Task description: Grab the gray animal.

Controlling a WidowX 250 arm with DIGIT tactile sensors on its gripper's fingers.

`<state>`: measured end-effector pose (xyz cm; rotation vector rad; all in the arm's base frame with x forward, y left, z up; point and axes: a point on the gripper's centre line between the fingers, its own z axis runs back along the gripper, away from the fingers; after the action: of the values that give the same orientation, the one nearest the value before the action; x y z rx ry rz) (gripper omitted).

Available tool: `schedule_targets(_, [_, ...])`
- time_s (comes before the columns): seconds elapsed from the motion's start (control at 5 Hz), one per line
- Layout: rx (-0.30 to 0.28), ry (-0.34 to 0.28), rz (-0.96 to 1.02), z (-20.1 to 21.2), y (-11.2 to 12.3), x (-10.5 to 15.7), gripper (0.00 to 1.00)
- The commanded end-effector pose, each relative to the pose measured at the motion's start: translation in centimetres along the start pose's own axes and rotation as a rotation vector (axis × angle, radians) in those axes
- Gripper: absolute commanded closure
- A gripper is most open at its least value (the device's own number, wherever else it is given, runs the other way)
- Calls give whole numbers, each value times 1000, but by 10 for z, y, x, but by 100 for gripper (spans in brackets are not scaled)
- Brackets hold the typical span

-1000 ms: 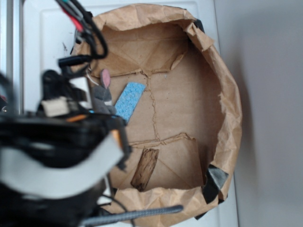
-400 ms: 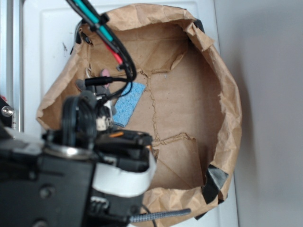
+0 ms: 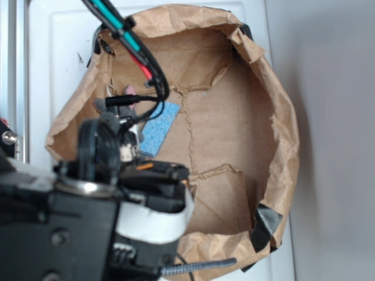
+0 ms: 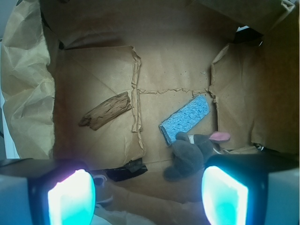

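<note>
Overhead, the gripper [image 4: 147, 197] hangs above the paper bag [image 3: 281, 117], jaws spread wide and empty, the gray animal [image 4: 190, 154] just beside its right finger.

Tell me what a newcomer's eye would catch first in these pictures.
The crumpled brown paper bag, laid open like a tray, fills both views. Inside it a light-blue sponge lies touching the gray animal, whose pink ear points right in the wrist view. A piece of bark lies apart to their left there.
</note>
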<state>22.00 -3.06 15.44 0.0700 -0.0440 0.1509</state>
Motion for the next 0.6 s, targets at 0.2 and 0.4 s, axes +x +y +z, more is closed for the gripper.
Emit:
schedule_targets(0.2, [-153, 27, 120, 33, 43, 26, 0])
schedule_targets(0.4, [-214, 69, 159, 41, 62, 42, 0])
